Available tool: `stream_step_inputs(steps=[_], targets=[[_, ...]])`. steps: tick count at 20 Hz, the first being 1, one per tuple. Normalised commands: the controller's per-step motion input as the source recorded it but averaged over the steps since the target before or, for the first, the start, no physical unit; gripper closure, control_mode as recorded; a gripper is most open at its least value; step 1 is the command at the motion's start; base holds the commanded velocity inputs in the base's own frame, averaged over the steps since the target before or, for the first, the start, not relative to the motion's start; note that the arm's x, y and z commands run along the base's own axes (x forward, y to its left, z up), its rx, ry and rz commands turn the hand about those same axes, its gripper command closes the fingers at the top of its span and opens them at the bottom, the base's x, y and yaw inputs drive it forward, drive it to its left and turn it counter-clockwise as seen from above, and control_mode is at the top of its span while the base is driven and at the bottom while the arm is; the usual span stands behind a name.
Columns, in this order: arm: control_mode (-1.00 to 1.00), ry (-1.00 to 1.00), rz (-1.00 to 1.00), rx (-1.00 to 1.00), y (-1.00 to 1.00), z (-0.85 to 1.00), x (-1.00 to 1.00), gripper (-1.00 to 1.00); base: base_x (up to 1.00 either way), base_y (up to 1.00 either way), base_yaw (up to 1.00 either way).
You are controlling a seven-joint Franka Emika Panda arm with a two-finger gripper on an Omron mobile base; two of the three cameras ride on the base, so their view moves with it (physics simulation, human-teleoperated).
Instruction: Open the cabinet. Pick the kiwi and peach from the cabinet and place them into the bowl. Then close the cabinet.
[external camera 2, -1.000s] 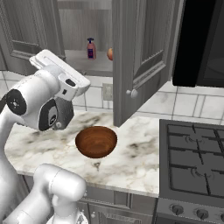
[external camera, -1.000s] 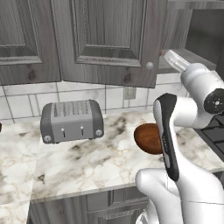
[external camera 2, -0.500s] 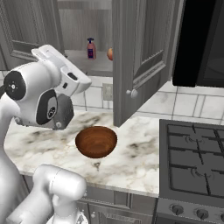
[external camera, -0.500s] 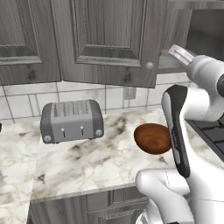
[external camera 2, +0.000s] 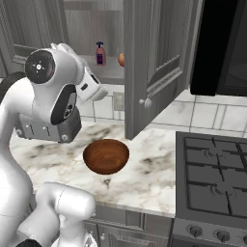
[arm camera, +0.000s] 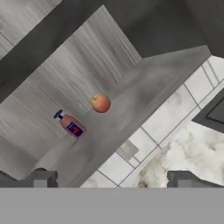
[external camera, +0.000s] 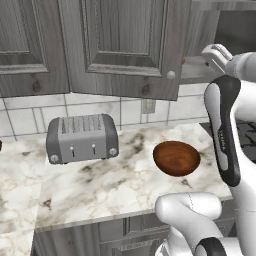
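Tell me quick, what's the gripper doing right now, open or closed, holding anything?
Gripper: open, jaws spread wide, holding nothing, facing the cabinet shelf where the peach sits.

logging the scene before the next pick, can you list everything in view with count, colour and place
cabinet: one, dark grey wood grain, on the wall above the counter, right door swung open
peach: one, orange-red, on the cabinet shelf
bottle: one, pink-red with dark cap, on the shelf beside the peach, apart from it
bowl: one, reddish-brown, on the counter below the open cabinet, nothing in it
toaster: one, grey, on the counter left of the bowl
counter: one, white marble
stove: one, dark, right of the counter
outlet: one, grey, on the tiled wall under the shelf
gripper: one, dark fingertips, open, facing the shelf
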Motion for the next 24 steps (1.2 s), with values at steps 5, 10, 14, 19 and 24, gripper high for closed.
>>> stream_step_inputs(steps=[5,10,14,19,24], targets=[[-1.00,0.13,0.02,0.18,0.00,-0.07,0.19,-1.00,0.00,0.00,0.00],[-1.00,0.05,0.02,0.13,0.00,-0.07,0.18,-1.00,0.00,0.00,0.00],[-1.00,0.00,0.02,0.10,0.05,-0.41,0.11,-1.00,0.00,0.00,0.00],[-1.00,-0.07,0.01,0.00,0.11,-0.47,0.21,-1.00,0.00,0.00,0.00],[-1.00,0.00,0.02,0.00,0.00,-0.01,0.48,-1.00,0.00,0.00,0.00]])
